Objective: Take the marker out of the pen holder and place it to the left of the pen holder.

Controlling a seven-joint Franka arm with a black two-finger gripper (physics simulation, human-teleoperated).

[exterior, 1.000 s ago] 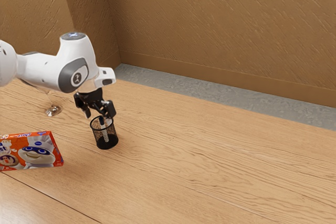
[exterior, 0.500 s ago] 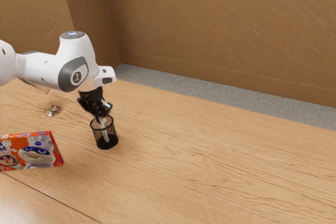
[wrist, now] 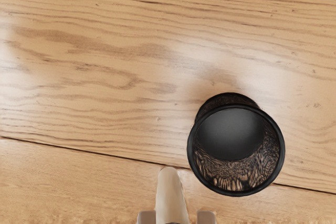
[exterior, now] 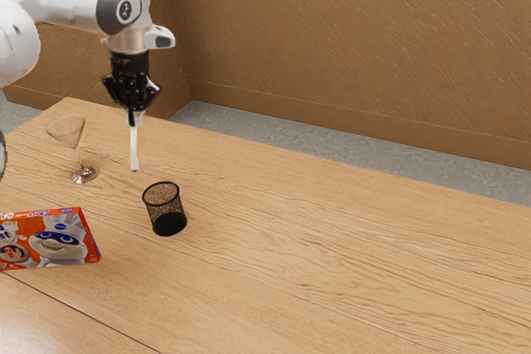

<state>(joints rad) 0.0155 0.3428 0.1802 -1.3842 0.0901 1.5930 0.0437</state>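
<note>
Box (exterior: 56,244): orange, printed with a white character in a blue mask; rests on the wooden surface (exterior: 332,246) at the exterior view's left, where the frame cuts it off. Stemmed glass (exterior: 83,176): clear, upright on its round foot, between the box and the surface's far corner at that side. Next to the right is my gripper (exterior: 133,115), raised over the surface and pointing down. Jaw state: closed to a narrow setting, gripping the marker (exterior: 134,147). Marker attitude: near vertical, pale shaft hanging below my jaws, lower end clear of the pen holder (exterior: 168,210). The wrist view confirms the marker between the two tips of my jaws, its free end just outside the holder's rim, apart from it. Pen holder: black mesh, round, upright, mouth facing up, set inward from the surface's far edge. Beyond that edge: grey floor (exterior: 332,151), then a brown wall (exterior: 357,39).
</note>
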